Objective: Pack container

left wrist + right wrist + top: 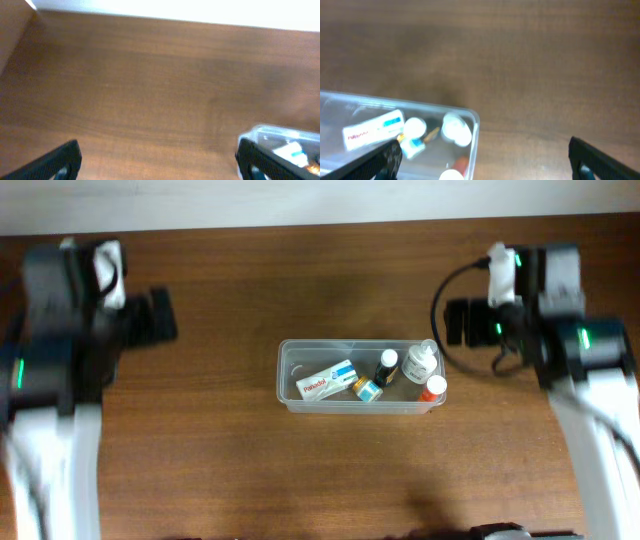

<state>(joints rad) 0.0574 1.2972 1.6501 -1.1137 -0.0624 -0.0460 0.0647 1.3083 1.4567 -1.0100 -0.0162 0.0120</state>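
The container [285, 370] sits mid-desk [300, 270], between our two arms. In it lie a white box [328, 380], a dark bottle [386, 367], a white bottle [420, 362], a white-capped orange bottle [432, 388] and a small blue-labelled one [367, 389]. Our left fingers [60, 161] are spread wide and hold nothing, well apart from the tub; our right fingers [382, 160] are also spread and empty, just beyond its far right corner. We see nothing loose outside the container, so we judge the packing finished or nearly so. Any next move would call for checking for a lid or a last item, and none shows here.
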